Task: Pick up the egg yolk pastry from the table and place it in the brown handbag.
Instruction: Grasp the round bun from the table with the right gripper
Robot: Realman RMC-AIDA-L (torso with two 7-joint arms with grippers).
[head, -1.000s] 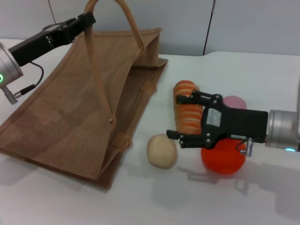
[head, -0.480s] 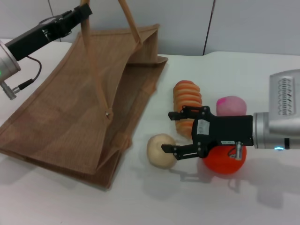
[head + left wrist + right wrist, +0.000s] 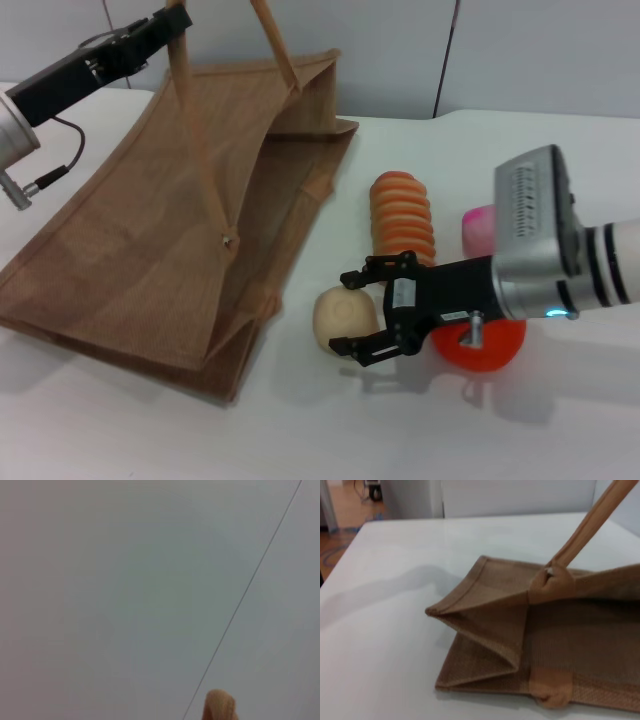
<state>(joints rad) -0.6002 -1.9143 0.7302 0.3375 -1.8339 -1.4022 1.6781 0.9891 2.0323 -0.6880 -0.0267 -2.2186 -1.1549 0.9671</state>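
Note:
The egg yolk pastry (image 3: 338,318), a small pale cream bun, lies on the white table just right of the brown handbag's (image 3: 150,230) front corner. My right gripper (image 3: 348,313) is open and low at the table, one finger on each side of the pastry. My left gripper (image 3: 168,22) at the top left is shut on one handbag handle and holds it up, so the bag's mouth gapes toward the pastry. The right wrist view shows the bag's corner (image 3: 520,645) and a handle (image 3: 600,515). The left wrist view shows only wall and a handle tip (image 3: 220,706).
A ridged orange-and-cream bread roll (image 3: 403,220) lies behind the pastry. An orange (image 3: 492,348) sits under my right wrist and a pink ball (image 3: 478,228) behind it. The white table (image 3: 120,430) runs on in front.
My right gripper has moved left and down from beside the orange and now straddles the pastry. The left gripper has lifted the handle slightly higher.

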